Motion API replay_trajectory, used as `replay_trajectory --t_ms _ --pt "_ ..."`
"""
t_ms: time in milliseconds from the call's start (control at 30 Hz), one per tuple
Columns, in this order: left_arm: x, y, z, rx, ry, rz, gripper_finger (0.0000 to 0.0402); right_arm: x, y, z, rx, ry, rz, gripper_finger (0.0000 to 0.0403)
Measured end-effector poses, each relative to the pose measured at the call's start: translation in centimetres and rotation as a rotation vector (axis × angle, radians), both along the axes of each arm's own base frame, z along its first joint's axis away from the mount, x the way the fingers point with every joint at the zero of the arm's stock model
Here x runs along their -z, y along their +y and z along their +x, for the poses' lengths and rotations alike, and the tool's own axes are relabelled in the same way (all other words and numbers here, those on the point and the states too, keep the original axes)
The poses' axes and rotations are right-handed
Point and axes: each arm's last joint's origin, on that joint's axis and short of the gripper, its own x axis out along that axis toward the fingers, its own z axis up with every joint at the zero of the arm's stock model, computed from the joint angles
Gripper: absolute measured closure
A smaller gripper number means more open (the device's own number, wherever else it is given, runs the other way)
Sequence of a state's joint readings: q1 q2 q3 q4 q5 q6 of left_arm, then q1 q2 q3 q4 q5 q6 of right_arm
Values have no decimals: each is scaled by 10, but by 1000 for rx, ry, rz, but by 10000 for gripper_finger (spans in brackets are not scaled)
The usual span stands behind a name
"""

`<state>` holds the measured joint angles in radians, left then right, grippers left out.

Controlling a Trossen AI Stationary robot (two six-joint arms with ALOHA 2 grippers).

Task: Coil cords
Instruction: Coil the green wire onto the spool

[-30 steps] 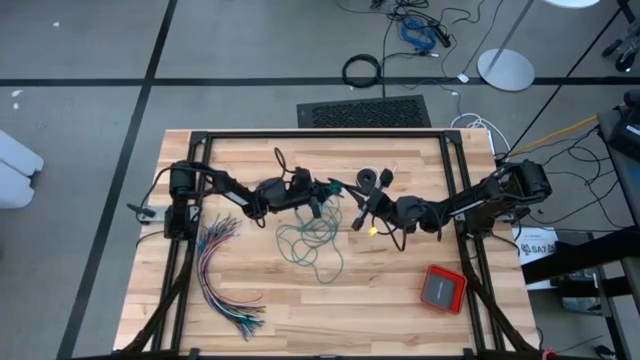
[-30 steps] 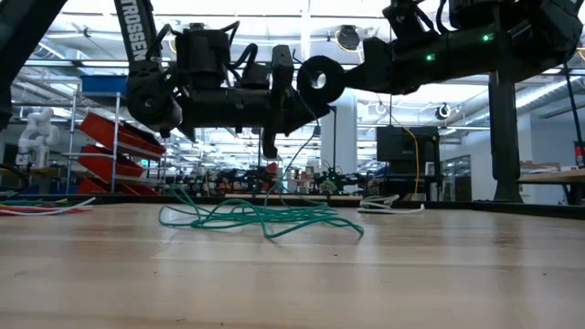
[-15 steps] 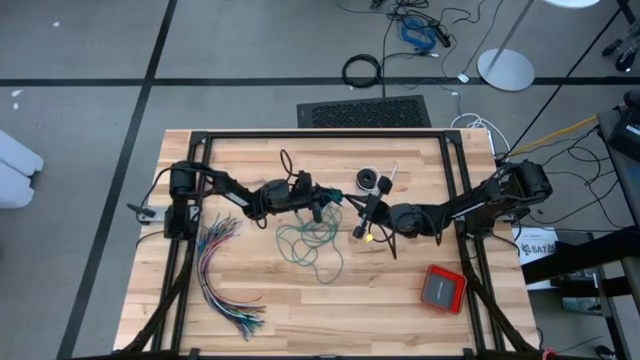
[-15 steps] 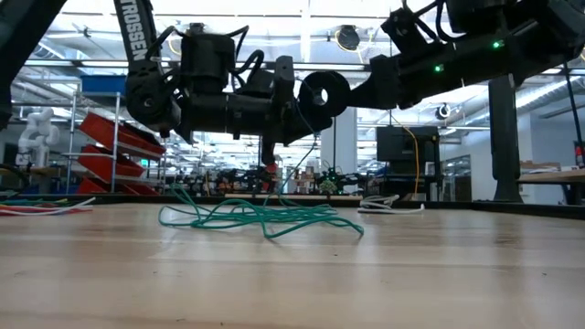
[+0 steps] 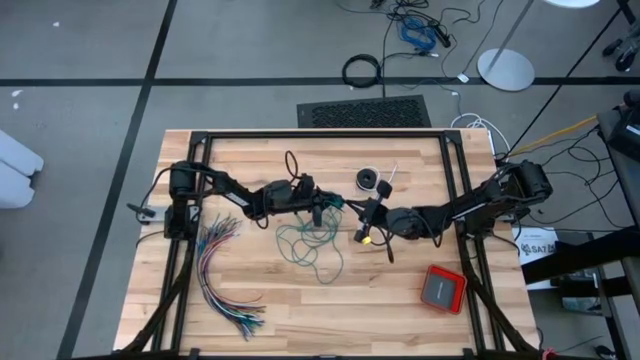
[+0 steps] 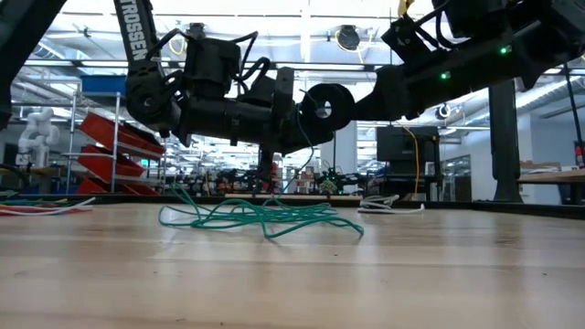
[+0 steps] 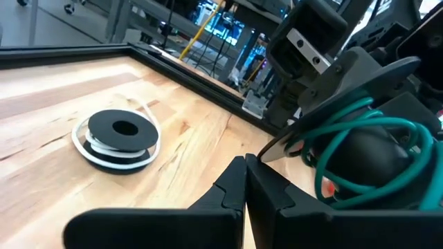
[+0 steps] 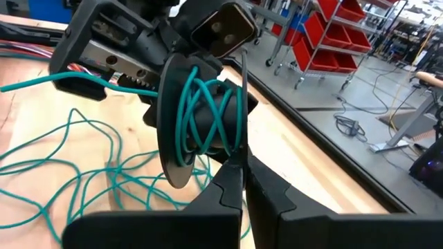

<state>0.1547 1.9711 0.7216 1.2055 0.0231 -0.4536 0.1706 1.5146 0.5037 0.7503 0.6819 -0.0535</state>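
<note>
Right wrist view: teal-green thin cord half wound on a black plastic spool.

My right gripper is pinched shut on the spool's rim, above the wooden table; my left gripper is closed on the rim too. The rest lies in loose loops on the table. The cord looks light, limp and springy, likely to tangle; I'd hold it close to the spool.

Robotics lab or workshop hall, wooden bench in a black frame on grey concrete floor, red parts bins on wheeled racks, ceiling strip lights, loose floor cables, white robot arm beyond.
</note>
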Motion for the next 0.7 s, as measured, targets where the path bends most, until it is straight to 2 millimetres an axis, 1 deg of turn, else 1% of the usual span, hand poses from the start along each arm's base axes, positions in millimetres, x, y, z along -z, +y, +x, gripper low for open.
replay_trajectory --t_ms 200,400,700 --pt "0 0 0 8 7 22 391 1 4 -1 -13 6 -1 403" --pt "1 0 0 5 15 23 391 3 4 -1 -12 32 6 403" --pt "-2 1 0 5 7 77 391 5 4 -2 -27 52 -8 403"
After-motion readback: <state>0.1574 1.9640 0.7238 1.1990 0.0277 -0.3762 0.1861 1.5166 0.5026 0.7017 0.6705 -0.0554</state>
